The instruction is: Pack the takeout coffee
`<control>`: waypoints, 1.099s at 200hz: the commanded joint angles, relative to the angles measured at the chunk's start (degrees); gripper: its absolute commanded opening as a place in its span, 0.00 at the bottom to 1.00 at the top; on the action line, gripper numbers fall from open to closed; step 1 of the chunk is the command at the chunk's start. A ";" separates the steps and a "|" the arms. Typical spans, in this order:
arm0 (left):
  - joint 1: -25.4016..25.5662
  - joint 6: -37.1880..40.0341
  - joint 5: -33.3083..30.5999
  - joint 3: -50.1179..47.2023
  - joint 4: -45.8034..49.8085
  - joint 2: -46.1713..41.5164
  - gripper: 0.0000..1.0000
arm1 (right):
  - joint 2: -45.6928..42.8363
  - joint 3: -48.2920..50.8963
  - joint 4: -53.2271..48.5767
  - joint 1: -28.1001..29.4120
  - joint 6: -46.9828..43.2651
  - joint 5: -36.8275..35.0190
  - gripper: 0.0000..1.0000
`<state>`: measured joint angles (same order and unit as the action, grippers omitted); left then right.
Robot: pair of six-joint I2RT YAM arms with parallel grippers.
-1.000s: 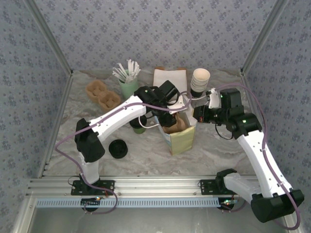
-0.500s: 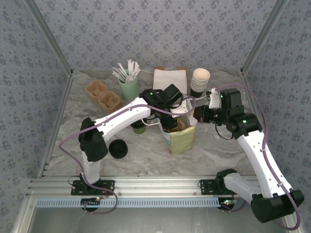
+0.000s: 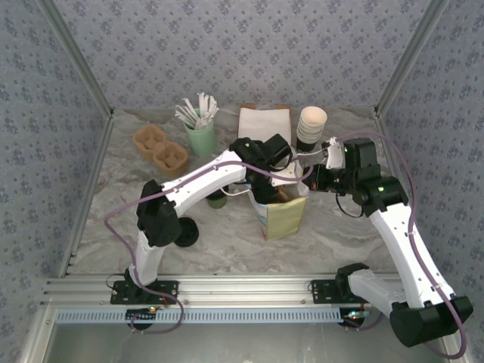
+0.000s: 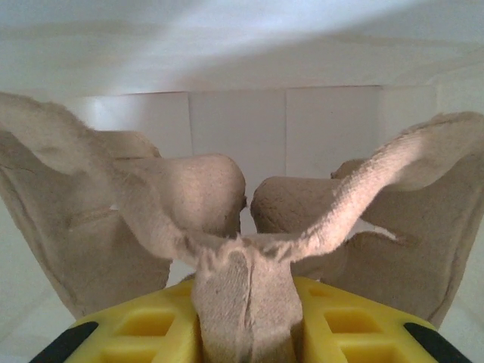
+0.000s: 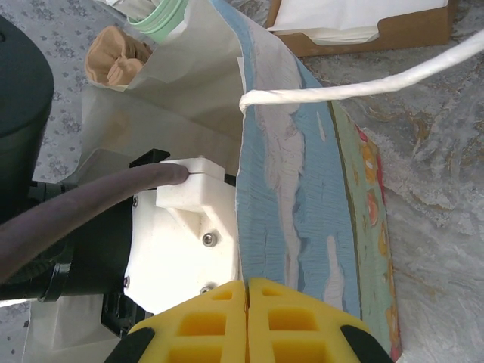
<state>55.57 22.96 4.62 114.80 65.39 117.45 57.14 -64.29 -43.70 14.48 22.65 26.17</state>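
L pincer (image 4: 243, 329) grips pulp carrier (image 4: 189, 200) inside bag (image 5: 291, 189); R pincer (image 5: 247, 306) pinches bag rim.

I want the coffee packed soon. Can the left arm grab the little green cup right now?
Probably not yet. The left gripper is inside the paper bag, pinching a cardboard tray. It would have to let go and lift out first. The green cup stands beside the bag.

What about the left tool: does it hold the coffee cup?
No, the left tool grips a pulp carrier by its middle rib, inside the bag.
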 commanded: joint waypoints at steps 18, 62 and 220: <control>0.77 3.11 -1.35 1.43 3.10 2.56 0.32 | -0.68 -0.65 -1.39 -0.09 -1.66 -0.92 0.05; 0.93 3.13 0.09 3.27 3.50 4.82 0.32 | -1.16 -0.47 -2.16 -0.08 -1.58 -2.77 0.05; 0.85 4.07 -0.48 2.18 1.97 7.83 0.34 | -1.59 -0.48 -2.75 -0.60 -1.93 -2.72 0.05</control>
<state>56.01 25.54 4.19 117.64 67.18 123.92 56.60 -64.31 -44.88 14.00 21.96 23.14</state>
